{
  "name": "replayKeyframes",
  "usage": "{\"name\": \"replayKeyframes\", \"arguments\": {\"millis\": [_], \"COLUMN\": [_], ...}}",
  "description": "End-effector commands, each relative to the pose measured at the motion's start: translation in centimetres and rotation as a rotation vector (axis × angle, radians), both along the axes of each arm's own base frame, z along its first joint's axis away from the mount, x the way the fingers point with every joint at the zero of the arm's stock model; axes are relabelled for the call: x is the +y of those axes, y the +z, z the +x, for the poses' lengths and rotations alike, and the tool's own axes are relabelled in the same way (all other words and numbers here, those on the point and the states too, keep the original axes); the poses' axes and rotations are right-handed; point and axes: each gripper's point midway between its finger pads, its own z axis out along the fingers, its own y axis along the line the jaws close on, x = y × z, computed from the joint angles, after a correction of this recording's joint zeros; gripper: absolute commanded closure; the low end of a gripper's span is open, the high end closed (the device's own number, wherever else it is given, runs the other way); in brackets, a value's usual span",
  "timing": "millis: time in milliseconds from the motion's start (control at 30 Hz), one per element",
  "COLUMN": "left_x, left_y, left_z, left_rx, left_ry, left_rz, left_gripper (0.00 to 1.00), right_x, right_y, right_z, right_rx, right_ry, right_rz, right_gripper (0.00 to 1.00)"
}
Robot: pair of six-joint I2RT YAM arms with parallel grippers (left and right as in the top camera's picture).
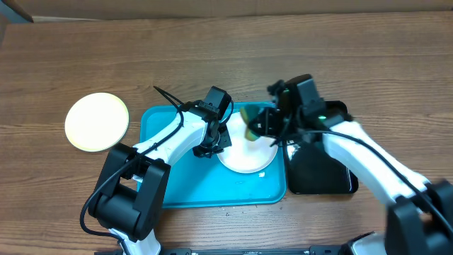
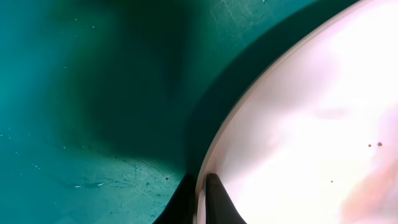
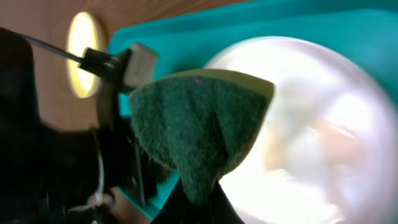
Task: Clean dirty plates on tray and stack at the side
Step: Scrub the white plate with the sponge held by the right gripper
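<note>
the white plate (image 1: 244, 152) sits at the right end of the tray (image 1: 180, 188), its left rim pinched between the nearly closed left fingers (image 2: 217, 200), while the right fingers (image 3: 217, 208), clamped on a green sponge (image 3: 199, 124), hang just over its far edge.

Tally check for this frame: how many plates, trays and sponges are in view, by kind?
Plates: 2, the white plate and the yellow-green plate
Trays: 2, the blue tray and the black tray
Sponges: 1, the sponge
Total: 5
</note>
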Motion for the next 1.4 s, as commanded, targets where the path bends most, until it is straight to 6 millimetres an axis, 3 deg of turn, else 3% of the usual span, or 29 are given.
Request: {"name": "replayKeyframes", "arguments": {"millis": [0,67,233,333,633,967,1133,1367], "left_x": [3.3,3.3,3.1,3.1,2.9,3.0,3.1,3.1], "left_y": [-4.0,-4.0,-4.0,-4.0,-4.1,-4.1,-4.0,-4.0], "left_z": [-3.4,-3.3,-3.3,-3.3,-3.2,-3.3,-3.5,-3.5], "left_rx": [0.124,0.122,0.122,0.122,0.119,0.124,0.130,0.131], "left_ry": [0.000,0.000,0.000,0.000,0.000,-0.017,-0.031,-0.031], "left_rz": [0.170,0.168,0.159,0.160,0.147,0.152,0.156,0.156], "left_gripper": [0.96,0.96,0.96,0.96,0.96,0.96,0.96,0.96], "right_x": [-5.6,-7.8,-10.8,-11.3,-3.4,3.1,3.8,5.2], "right_y": [0.6,-0.4,-1.8,-2.0,-0.4,-5.1,-7.4,-6.3], "right_z": [1.3,0.8,-0.1,-0.3,-0.7,-0.8,-0.7,-0.5], "right_rx": [-0.053,-0.005,0.044,0.052,-0.060,0.056,0.097,0.100], "right_ry": [-0.140,-0.189,-0.217,-0.224,-0.012,0.023,0.039,0.054], "right_rz": [-0.186,-0.261,-0.370,-0.400,-0.221,-0.088,-0.076,0.017], "right_gripper": [0.96,0.96,0.96,0.96,0.96,0.96,0.96,0.96]}}
